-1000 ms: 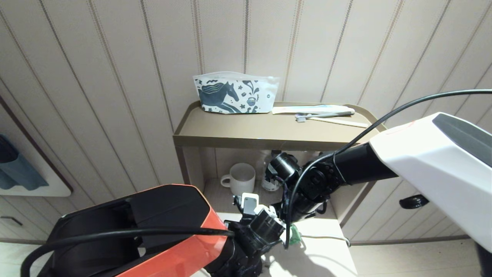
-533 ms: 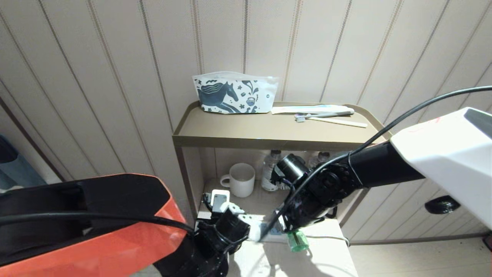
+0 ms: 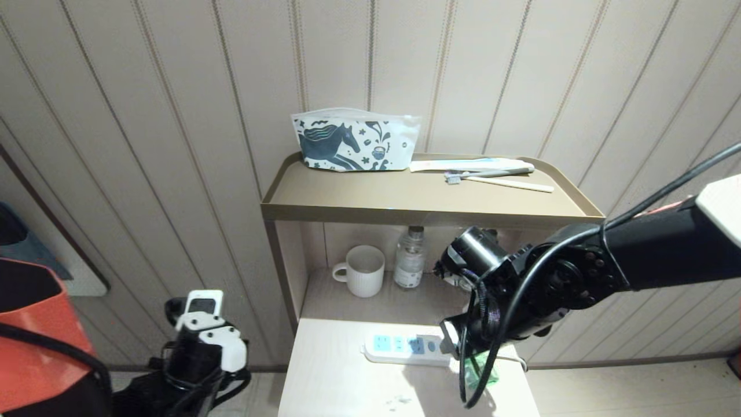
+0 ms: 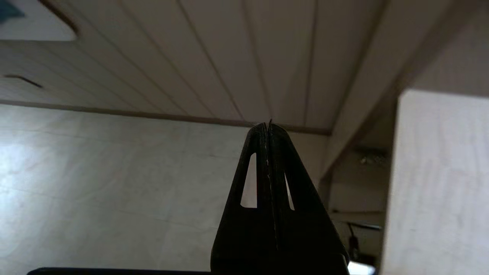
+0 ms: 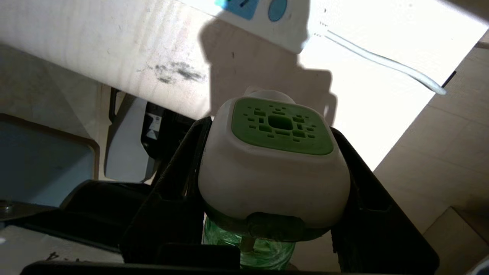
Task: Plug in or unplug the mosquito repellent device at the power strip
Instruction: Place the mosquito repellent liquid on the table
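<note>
My right gripper (image 5: 269,130) is shut on the mosquito repellent device (image 5: 273,168), one black finger on each side of its white head. The green vented top faces the wrist camera and the green bottle sits below the white head. In the head view the device (image 3: 480,370) hangs by the right gripper (image 3: 463,350) just past the button end of the power strip (image 3: 405,347), apart from it. The strip lies flat on the pale table (image 3: 341,382), its blue socket faces bare. Its cord (image 5: 382,63) trails off the end. My left gripper (image 4: 267,128) is shut and empty, low beside the table's left side.
Behind the strip, a white mug (image 3: 362,271) and a clear water bottle (image 3: 410,258) stand in the shelf's lower bay. The brown shelf top (image 3: 405,202) carries a horse-print pouch (image 3: 353,142) and a toothbrush (image 3: 492,172). The left arm (image 3: 200,347) stands over the floor.
The left arm has pulled back off the table to the lower left, uncovering the strip. The right gripper has carried the device to the right, away from the sockets.
</note>
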`<state>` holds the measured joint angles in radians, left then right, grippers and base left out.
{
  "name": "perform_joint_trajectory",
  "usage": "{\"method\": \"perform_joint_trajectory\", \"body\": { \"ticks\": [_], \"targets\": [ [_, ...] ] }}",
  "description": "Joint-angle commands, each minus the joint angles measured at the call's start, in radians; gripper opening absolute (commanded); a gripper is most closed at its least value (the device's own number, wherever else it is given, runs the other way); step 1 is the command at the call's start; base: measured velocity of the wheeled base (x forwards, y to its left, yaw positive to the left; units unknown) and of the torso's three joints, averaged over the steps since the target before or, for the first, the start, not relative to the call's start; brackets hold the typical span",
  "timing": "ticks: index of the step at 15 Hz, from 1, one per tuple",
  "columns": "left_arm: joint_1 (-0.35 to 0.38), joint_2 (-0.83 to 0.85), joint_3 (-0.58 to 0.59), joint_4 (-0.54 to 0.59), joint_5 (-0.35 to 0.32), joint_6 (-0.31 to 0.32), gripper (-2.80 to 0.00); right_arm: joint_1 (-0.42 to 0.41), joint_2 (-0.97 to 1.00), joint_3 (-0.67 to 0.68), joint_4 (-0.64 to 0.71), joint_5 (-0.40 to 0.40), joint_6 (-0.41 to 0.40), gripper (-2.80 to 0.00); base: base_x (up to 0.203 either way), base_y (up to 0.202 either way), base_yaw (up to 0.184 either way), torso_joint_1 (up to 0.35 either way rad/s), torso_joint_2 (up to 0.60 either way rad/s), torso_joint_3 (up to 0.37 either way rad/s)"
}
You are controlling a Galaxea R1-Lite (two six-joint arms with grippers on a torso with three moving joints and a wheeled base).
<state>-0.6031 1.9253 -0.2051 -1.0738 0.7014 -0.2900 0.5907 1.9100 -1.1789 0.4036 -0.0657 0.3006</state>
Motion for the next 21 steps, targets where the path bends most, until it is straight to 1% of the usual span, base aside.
{"method": "perform_joint_trajectory", "body": {
  "ticks": [1,2,3,4,5,7,9,10,11,12,13,14,15,16,17,18,20,21],
  "targets": [
    [0.049,-0.119,0.143,-0.124,0.002,0.032,-2.80,0.000,-0.061,0.038,0.003,-0.001,0.002,-2.80,0.000,0.000,0.000,0.000,0.00,0.000],
    [0.056,-0.140,0.185,-0.157,0.002,0.038,-2.80,0.000,-0.076,0.054,0.003,-0.002,0.003,-2.80,0.000,0.000,0.000,0.000,0.00,0.000],
    [0.077,-0.171,0.203,-0.169,0.002,0.042,-2.80,0.001,-0.097,0.071,0.003,-0.002,0.003,-2.80,0.000,0.000,0.000,0.000,0.00,0.000],
    [0.107,-0.209,0.204,-0.165,0.002,0.050,-2.80,0.001,-0.119,0.089,0.003,-0.002,0.003,-2.80,0.000,0.000,0.000,0.000,0.00,0.000],
    [0.134,-0.242,0.205,-0.150,0.000,0.071,-2.80,0.002,-0.136,0.101,0.003,-0.002,0.003,-2.80,0.000,0.000,0.000,0.000,0.00,0.000],
    [0.196,-0.374,0.197,-0.107,-0.031,0.139,-2.80,0.004,-0.204,0.136,0.004,-0.005,0.003,-2.80,0.000,0.000,0.000,0.000,0.00,0.000],
    [0.255,-0.513,0.149,-0.050,-0.064,0.226,-2.80,0.007,-0.253,0.167,0.007,-0.040,0.003,-2.80,0.000,0.000,0.000,0.000,0.00,0.000],
    [0.270,-0.589,0.100,0.015,-0.072,0.267,-2.80,0.021,-0.277,0.185,0.007,-0.063,0.007,-2.80,0.000,0.000,0.000,0.000,0.00,0.000],
    [0.278,-0.669,0.035,0.122,-0.076,0.296,-2.80,0.037,-0.300,0.194,0.009,-0.077,0.011,-2.80,0.000,0.000,0.000,0.000,0.00,0.000],
    [0.283,-0.760,-0.047,0.289,-0.079,0.314,-2.80,0.054,-0.329,0.205,0.011,-0.089,0.014,-2.80,0.000,0.000,0.000,0.000,0.00,0.000],
    [0.286,-0.859,-0.127,0.494,-0.082,0.323,-2.80,0.072,-0.363,0.217,0.012,-0.104,0.016,-2.80,0.000,0.000,0.000,0.000,0.00,0.000],
    [0.288,-0.953,-0.194,0.695,-0.084,0.321,-2.80,0.089,-0.390,0.228,0.012,-0.122,0.028,-2.80,0.000,0.000,0.000,0.000,0.00,0.000],
    [0.289,-1.039,-0.257,0.855,-0.085,0.304,-2.80,0.102,-0.407,0.236,0.012,-0.142,0.048,-2.80,0.000,0.000,0.000,0.000,0.00,0.000],
    [0.294,-1.118,-0.300,0.955,-0.073,0.278,-2.80,0.107,-0.424,0.237,0.013,-0.161,0.062,-2.80,0.000,0.000,0.000,0.000,0.00,0.000],
    [0.311,-1.185,-0.314,0.996,-0.043,0.257,-2.80,0.107,-0.433,0.243,0.014,-0.162,0.065,-2.80,0.000,0.000,0.000,0.000,0.00,0.000],
    [0.347,-1.234,-0.312,1.021,-0.013,0.243,-2.80,0.113,-0.434,0.245,0.014,-0.161,0.068,-2.80,0.000,0.000,0.000,0.000,0.00,0.000],
    [0.489,-1.330,-0.276,1.048,0.011,0.229,-2.80,0.120,-0.441,0.261,0.012,-0.161,0.082,-2.80,0.000,0.000,0.000,0.000,0.00,0.000],
    [0.529,-1.390,-0.247,1.057,0.014,0.227,-2.80,0.120,-0.442,0.265,0.012,-0.161,0.084,-2.80,0.000,0.000,0.000,0.000,0.00,0.000]
  ]
}}
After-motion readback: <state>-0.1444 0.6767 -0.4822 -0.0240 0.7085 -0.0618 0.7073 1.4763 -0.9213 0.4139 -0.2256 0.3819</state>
